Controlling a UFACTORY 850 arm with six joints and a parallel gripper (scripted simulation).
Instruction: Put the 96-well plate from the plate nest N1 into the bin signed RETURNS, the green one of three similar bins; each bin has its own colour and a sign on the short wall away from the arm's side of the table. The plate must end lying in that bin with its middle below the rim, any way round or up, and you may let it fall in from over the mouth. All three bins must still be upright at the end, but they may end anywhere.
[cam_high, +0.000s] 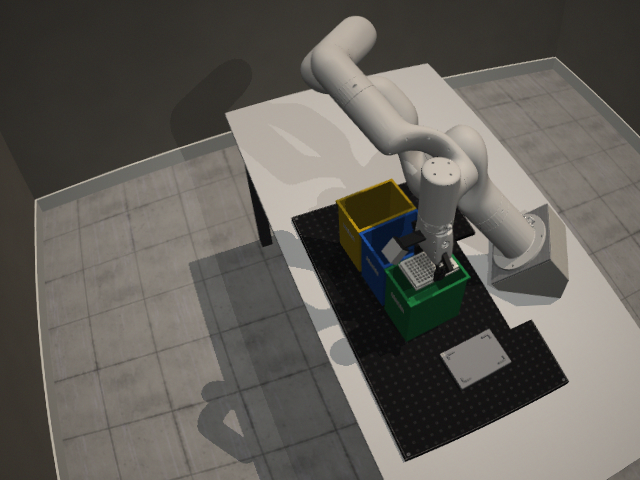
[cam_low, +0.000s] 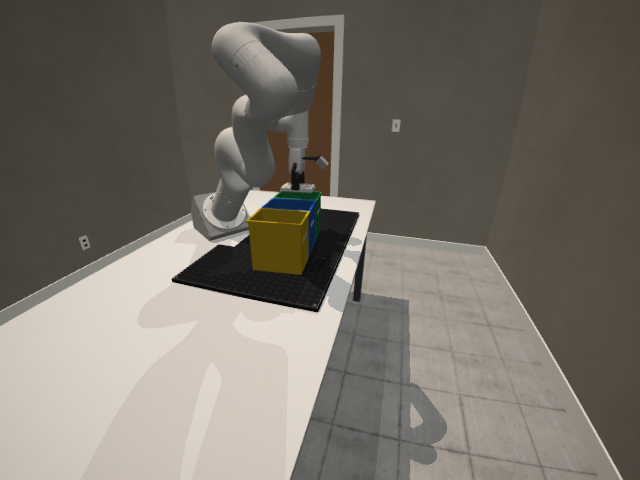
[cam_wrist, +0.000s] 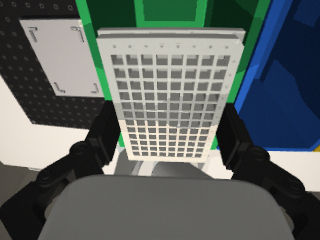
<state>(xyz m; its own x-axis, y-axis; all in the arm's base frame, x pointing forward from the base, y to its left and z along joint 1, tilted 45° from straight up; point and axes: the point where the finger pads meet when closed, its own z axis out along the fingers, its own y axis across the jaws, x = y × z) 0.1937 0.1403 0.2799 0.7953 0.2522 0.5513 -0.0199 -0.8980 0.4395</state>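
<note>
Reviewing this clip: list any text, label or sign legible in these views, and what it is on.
No text is legible in any view.
Yellow bin: pale sign on its short wall, too blurred to read.
Blue bin: sign mark, too small.
Green bin: sign mark, too small.
Plate nest: only corner marks, no lettering.

bins: 3 (cam_high: 427, 302) | plates: 1 (cam_high: 416, 270) | nests: 1 (cam_high: 475, 358) | arms: 1 (cam_high: 392, 124)
</note>
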